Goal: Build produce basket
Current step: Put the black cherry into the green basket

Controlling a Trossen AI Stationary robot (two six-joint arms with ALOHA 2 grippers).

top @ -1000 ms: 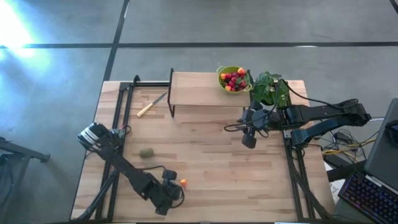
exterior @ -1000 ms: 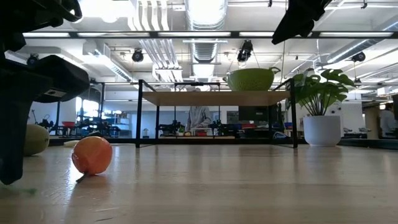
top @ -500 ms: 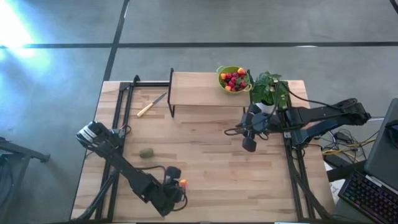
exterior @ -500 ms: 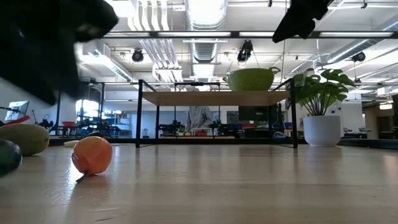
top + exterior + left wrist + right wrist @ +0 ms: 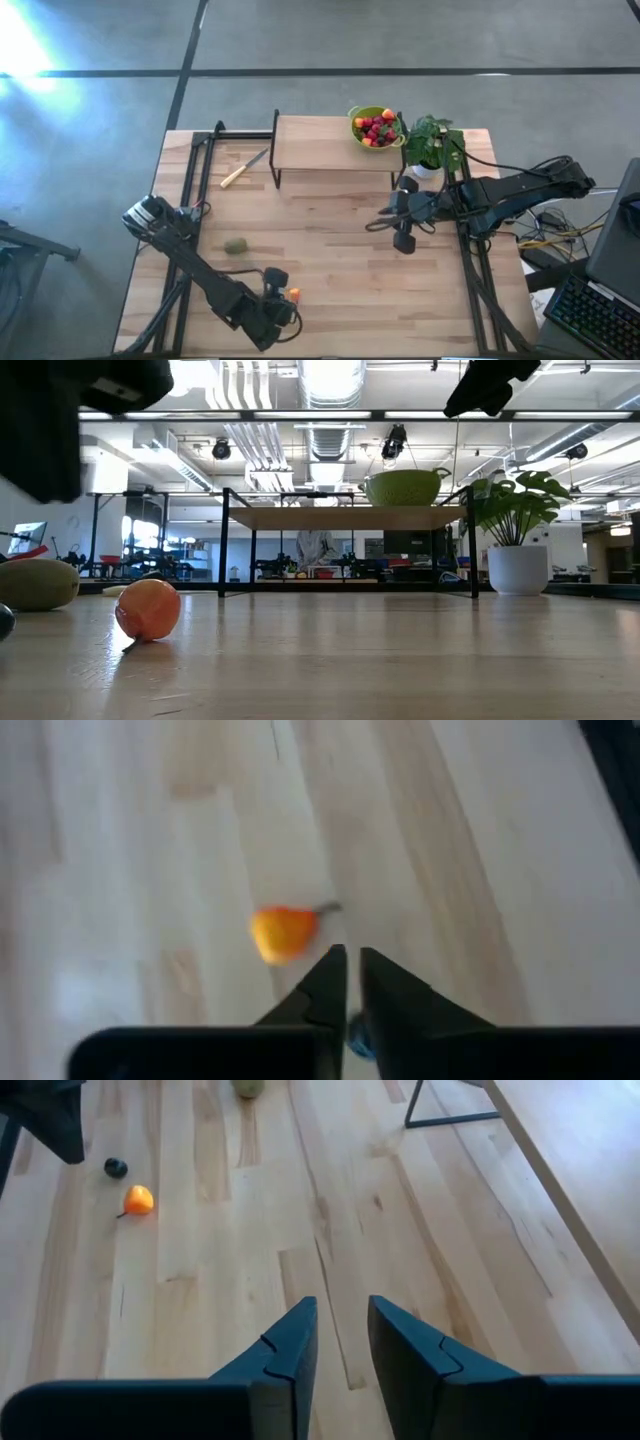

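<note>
The lime-green produce basket [image 5: 375, 126] holds several red and orange fruits and stands on a raised wooden shelf [image 5: 320, 142] at the far side. An orange fruit [image 5: 282, 933] lies on the table just beyond my left gripper [image 5: 350, 970], which hangs above it with fingers almost together and touches nothing. A small dark berry [image 5: 116, 1168] lies beside the orange fruit [image 5: 138, 1200]. The brownish-green kiwi [image 5: 236, 245] rests on the table farther left. My right gripper [image 5: 342, 1340] hovers open over the table's right half.
A potted plant [image 5: 428, 143] stands to the right of the basket. A yellow-handled knife [image 5: 243, 168] lies at the far left beside the shelf's black frame [image 5: 276, 150]. Bare wood stretches between the two grippers.
My left gripper has risen off the table near the orange fruit, uncovering the dark berry on the table beside it. My right gripper has swung a little toward the near edge. The orange fruit and kiwi have stayed where they were.
</note>
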